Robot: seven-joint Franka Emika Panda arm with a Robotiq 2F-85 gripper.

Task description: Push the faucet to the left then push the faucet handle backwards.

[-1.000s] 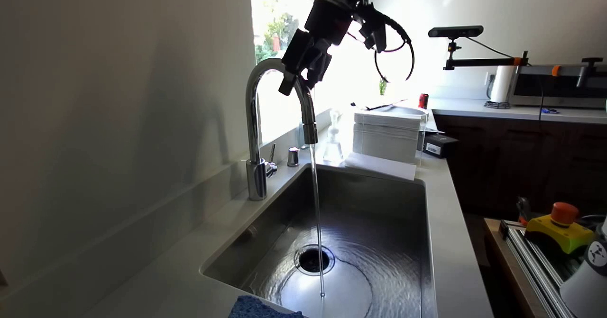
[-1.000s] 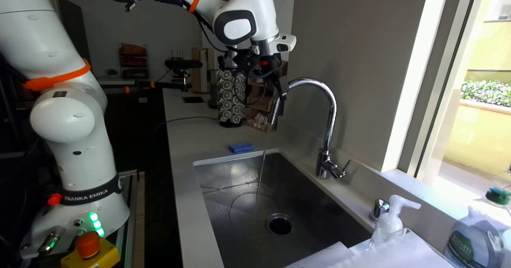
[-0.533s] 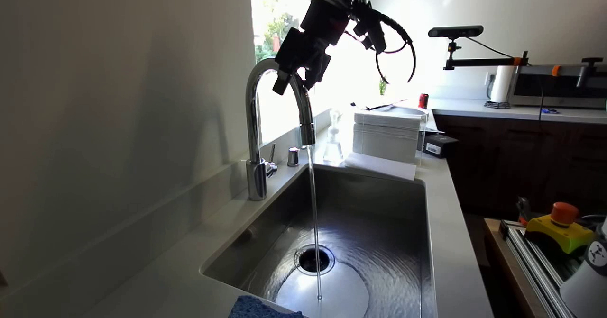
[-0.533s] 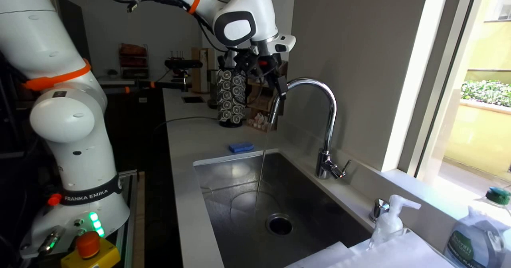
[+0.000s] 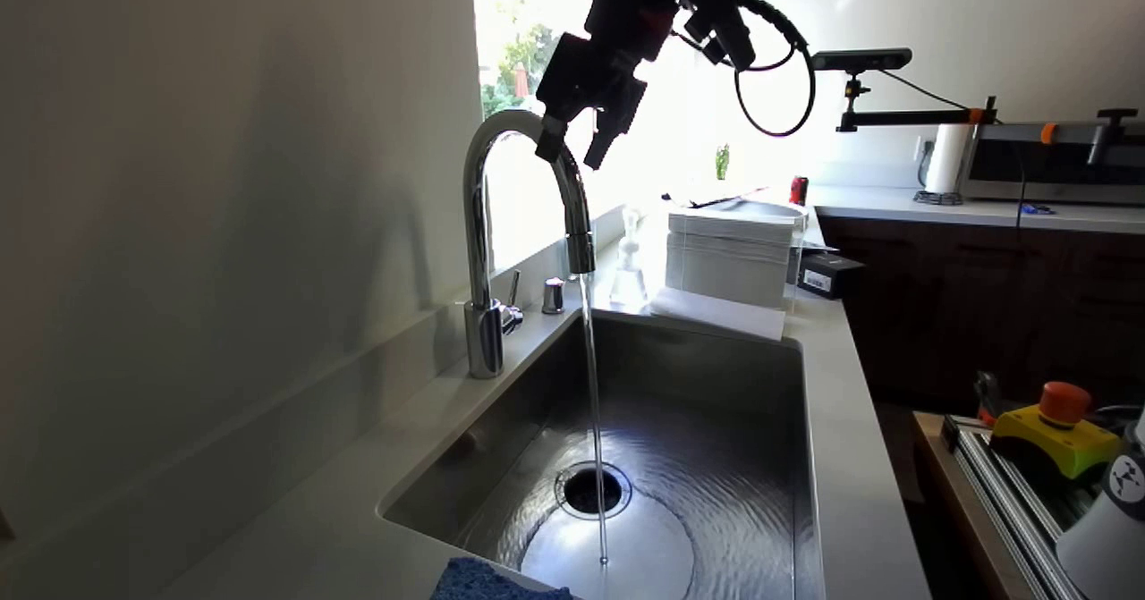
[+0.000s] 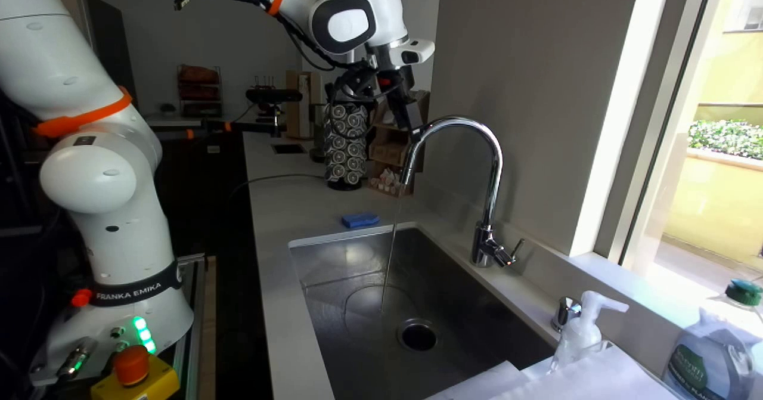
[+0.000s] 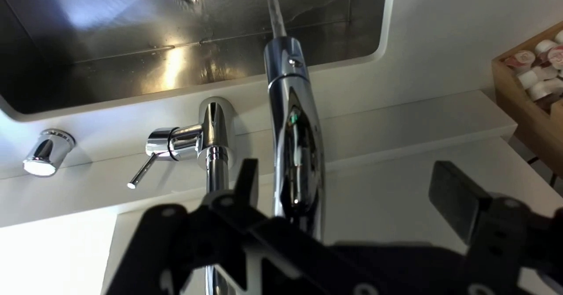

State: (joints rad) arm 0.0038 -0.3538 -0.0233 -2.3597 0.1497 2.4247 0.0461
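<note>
The chrome faucet (image 5: 477,215) arches over the sink, and water (image 5: 594,421) runs from its spout (image 7: 295,123). Its small handle (image 7: 143,170) sticks out from the side of the base and also shows in an exterior view (image 6: 517,250). My gripper (image 5: 572,151) is at the top of the spout's downward bend. In the wrist view the gripper (image 7: 350,183) is open, its fingers (image 7: 457,198) wide apart. The spout passes through that view between the fingers, nearer the left one. Whether a finger touches it I cannot tell.
The steel sink (image 5: 812,493) lies below. A soap pump bottle (image 6: 581,328), a chrome knob (image 6: 565,313) and white paper (image 6: 602,376) are near its edge. A blue sponge (image 6: 360,220) lies on the counter. The wall and window (image 5: 537,54) stand behind the faucet.
The spout tip and water stream shifted slightly left in an exterior view, then stayed. My gripper moved with it, then rose and drew back along the spout.
</note>
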